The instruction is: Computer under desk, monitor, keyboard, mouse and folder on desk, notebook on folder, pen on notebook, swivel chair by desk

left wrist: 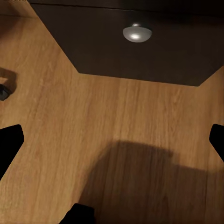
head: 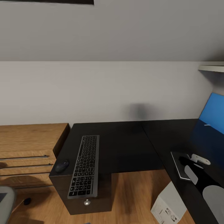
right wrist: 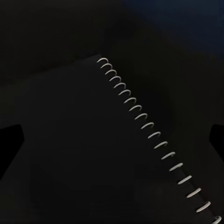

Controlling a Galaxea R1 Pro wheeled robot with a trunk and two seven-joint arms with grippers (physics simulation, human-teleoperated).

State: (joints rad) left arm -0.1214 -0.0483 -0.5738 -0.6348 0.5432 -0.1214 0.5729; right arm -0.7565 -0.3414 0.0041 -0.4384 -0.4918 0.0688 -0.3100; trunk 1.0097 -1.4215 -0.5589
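Observation:
The black desk (head: 124, 146) runs in an L along the pale wall. On its left wing lie the black keyboard (head: 84, 165) and, just left of it, the dark mouse (head: 62, 165). The light grey computer (head: 169, 205) stands on the floor under the desk's right wing. On that wing lies the dark notebook (head: 177, 162), with my right arm (head: 202, 179) over it. The right wrist view looks straight down on the notebook's cover (right wrist: 84, 140) and white spiral (right wrist: 149, 126); my right gripper (right wrist: 112, 140) is open above it. My left gripper (left wrist: 112, 140) is open over the floor. Folder and pen are out of view.
A low oak drawer unit (head: 28, 149) stands left of the desk. The desk's black drawer with a silver knob (left wrist: 137, 32) faces the wood floor (left wrist: 93, 121). A grey edge of the swivel chair (head: 5, 199) shows at lower left. The monitor's blue screen stands along the right wall.

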